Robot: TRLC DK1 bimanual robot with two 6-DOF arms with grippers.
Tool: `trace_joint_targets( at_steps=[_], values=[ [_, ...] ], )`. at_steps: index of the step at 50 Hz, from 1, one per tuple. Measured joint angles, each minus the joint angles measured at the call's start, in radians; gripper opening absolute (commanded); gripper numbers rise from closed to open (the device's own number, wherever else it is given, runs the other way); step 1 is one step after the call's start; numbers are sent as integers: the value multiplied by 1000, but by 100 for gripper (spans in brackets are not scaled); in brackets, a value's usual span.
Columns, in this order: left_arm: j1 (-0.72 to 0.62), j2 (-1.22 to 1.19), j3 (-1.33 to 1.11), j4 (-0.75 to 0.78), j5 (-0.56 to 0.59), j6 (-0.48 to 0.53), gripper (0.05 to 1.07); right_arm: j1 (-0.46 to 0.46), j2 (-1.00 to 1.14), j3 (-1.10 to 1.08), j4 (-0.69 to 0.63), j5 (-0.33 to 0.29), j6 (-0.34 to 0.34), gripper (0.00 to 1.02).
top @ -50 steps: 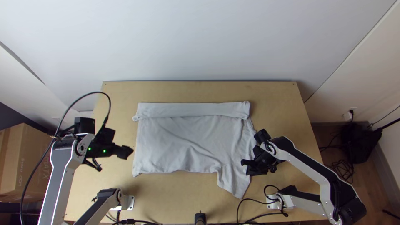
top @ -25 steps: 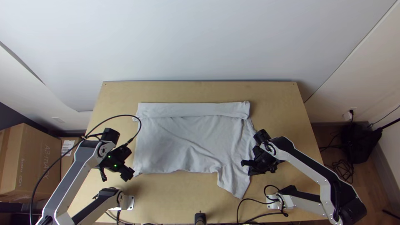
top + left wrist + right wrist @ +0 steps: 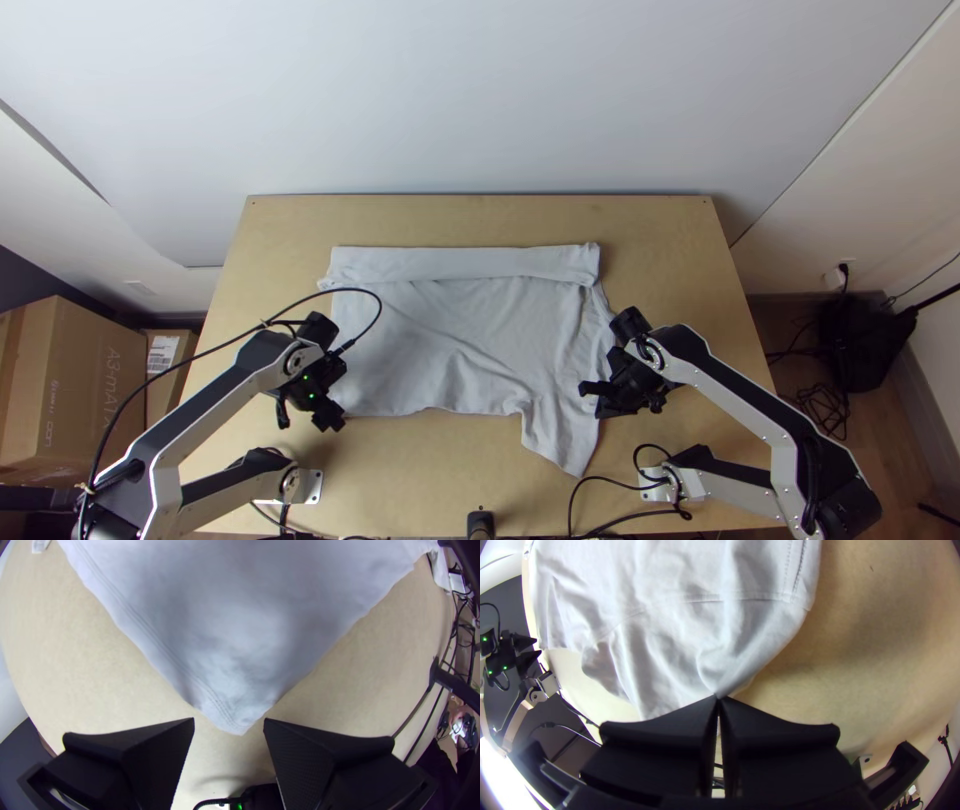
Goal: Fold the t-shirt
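One light-grey cloth t-shirt (image 3: 450,340) lies on the light wooden table (image 3: 655,260), prob featherlight and floppy. Wide-fingered black right gripper (image 3: 718,698) pinches its edge; matching left gripper (image 3: 229,719) gapes near a stitched corner, imo the spot to grab.

Both wrist views crop the pale grey fabric t-shirt (image 3: 225,630); the top view crops the brown cardboard box (image 3: 75,385).

Silver-grey links (image 3: 728,388), black joints (image 3: 848,508)

A black cable (image 3: 352,289) loops over the left arm (image 3: 210,405), where green lights (image 3: 311,396) glow. The right arm (image 3: 790,424) bears a round pivot (image 3: 649,353). Wide black fingers (image 3: 302,755) have finely textured faces.
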Motion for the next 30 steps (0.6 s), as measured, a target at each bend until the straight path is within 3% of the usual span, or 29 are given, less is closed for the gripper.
trace_joint_targets(
  at_steps=[9,11,13,17,30],
  values=[
    [-10,21,-18,26,-15,-2,73,0,-9,0,-6,0,0,2],
    [-10,23,-20,32,-15,-2,68,0,-14,0,-6,0,0,2],
    [-10,24,-25,42,-14,-1,52,0,-18,0,-6,0,0,2],
    [-14,26,-35,58,-14,1,9,0,-24,0,-6,0,0,2],
    [-3,9,-44,86,-14,18,8,-32,-43,-1,-8,9,-4,2]
  ],
)
